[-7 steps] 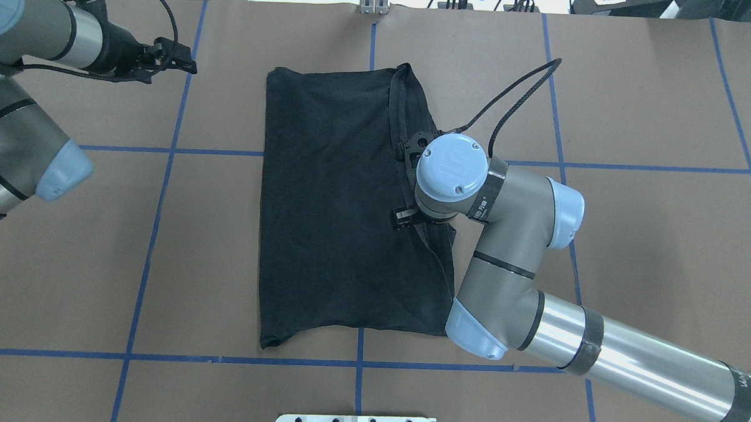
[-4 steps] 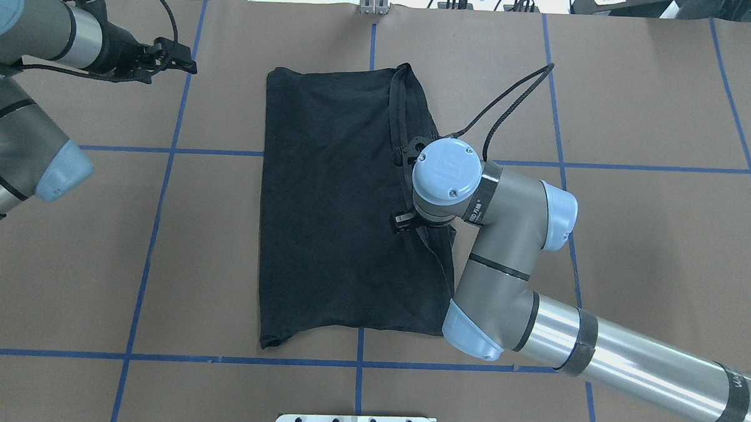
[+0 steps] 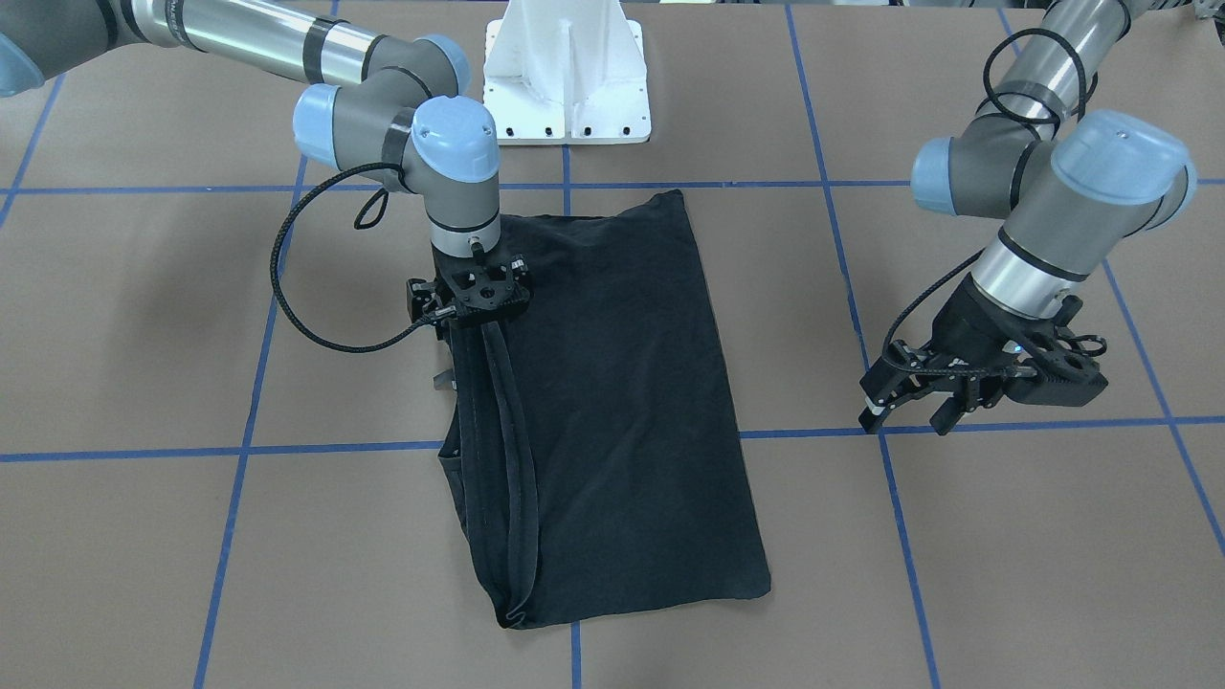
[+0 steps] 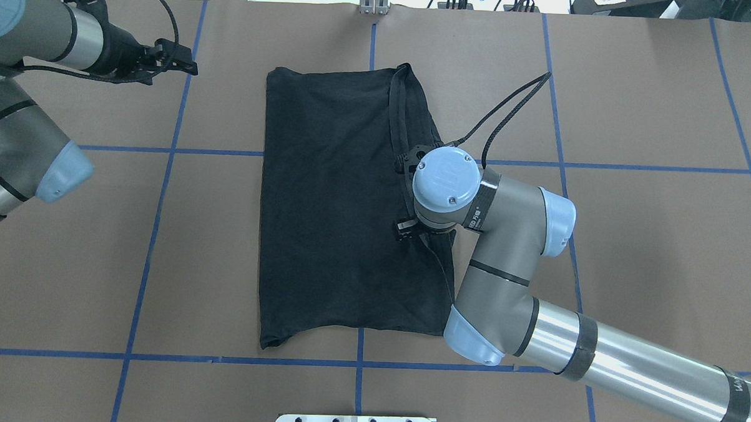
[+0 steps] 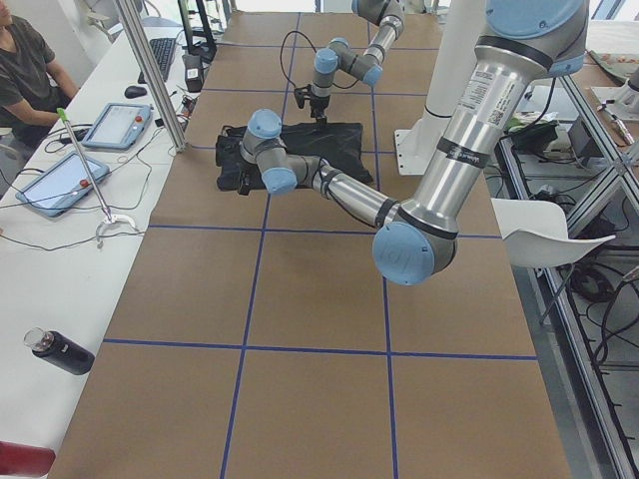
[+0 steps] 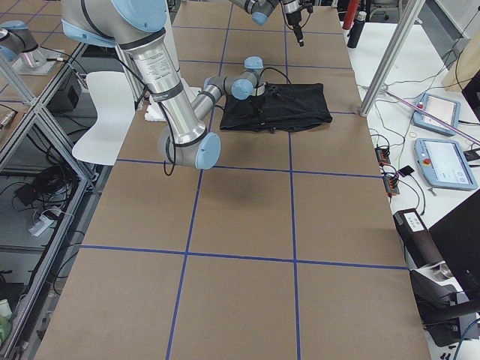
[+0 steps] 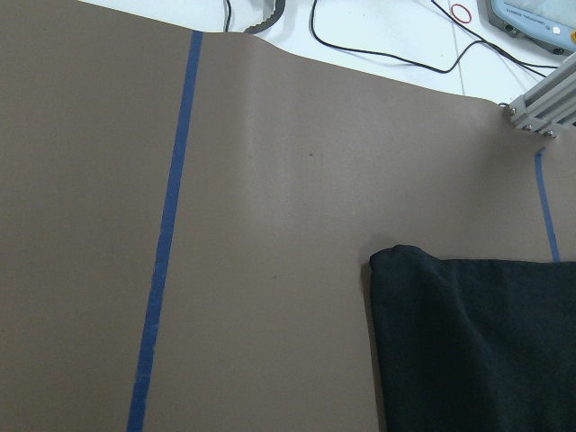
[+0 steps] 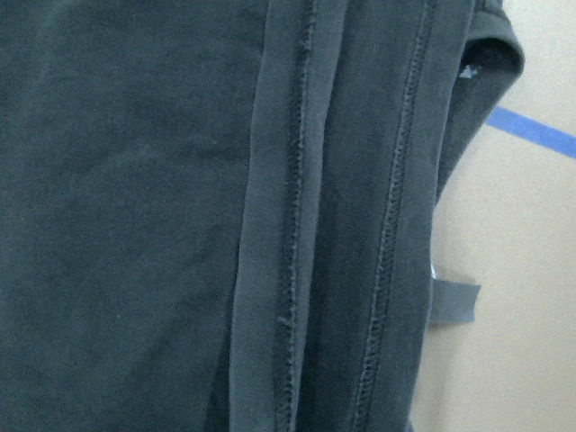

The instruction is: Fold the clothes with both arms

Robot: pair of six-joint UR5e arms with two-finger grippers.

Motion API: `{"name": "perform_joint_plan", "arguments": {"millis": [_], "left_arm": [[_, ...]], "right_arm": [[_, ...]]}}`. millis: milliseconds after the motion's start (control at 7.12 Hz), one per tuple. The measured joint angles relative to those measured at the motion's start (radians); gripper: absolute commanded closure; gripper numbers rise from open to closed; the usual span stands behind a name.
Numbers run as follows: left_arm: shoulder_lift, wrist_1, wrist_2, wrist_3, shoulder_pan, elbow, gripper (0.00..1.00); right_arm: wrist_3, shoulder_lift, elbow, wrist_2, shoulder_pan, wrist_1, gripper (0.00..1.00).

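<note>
The black T-shirt [image 4: 326, 203] lies as a long folded rectangle mid-table, with hems doubled along its edge on my right side [image 3: 498, 459]. No logo shows. My right gripper [image 3: 471, 325] points straight down onto that doubled edge. It is open, dark against the dark cloth. The right wrist view is filled with stitched hems [image 8: 297, 225]. My left gripper [image 3: 907, 418] hovers open and empty over bare table, well off the shirt's other side. The left wrist view catches one far corner of the shirt [image 7: 477, 351].
Brown paper with blue tape grid lines [image 4: 165, 150] covers the table. The white pedestal base [image 3: 567, 72] stands at the robot's side. A small grey tab [image 8: 454, 301] lies beside the shirt's edge. A side bench holds tablets [image 5: 60, 180] and a bottle [image 5: 60, 351], and a person [image 5: 25, 60] sits there.
My right wrist has shifted a little toward the robot's side along the shirt's folded edge. The left arm and the shirt's outline look unchanged.
</note>
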Motion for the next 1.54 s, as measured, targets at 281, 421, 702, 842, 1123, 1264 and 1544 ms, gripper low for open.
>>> {"name": "perform_joint_plan", "arguments": {"millis": [281,421,702,842,1123,1264,1544], "left_arm": [[0.0,0.0,0.001,0.0,0.003,0.0,0.0],[-0.001,0.0,0.002,0.0,0.003,0.0,0.0],[-0.003,0.001,0.003,-0.001,0.003,-0.001,0.0],[-0.005,0.001,0.003,-0.001,0.004,0.0,0.0],[-0.007,0.001,0.003,-0.001,0.006,0.001,0.0],[-0.007,0.001,0.003,-0.001,0.007,0.001,0.0],[-0.007,0.001,0.003,0.0,0.008,0.002,0.0]], "right_arm": [[-0.005,-0.007,-0.006,0.004,0.011,-0.001,0.0],[-0.009,-0.009,-0.006,0.009,0.025,-0.001,0.0],[-0.032,-0.028,-0.007,0.012,0.043,0.004,0.0],[-0.041,-0.038,-0.007,0.012,0.048,0.006,0.0],[-0.045,-0.049,-0.007,0.013,0.06,0.007,0.0],[-0.046,-0.048,-0.007,0.017,0.069,0.007,0.0],[-0.046,-0.033,-0.002,0.025,0.084,0.007,0.0]]}}
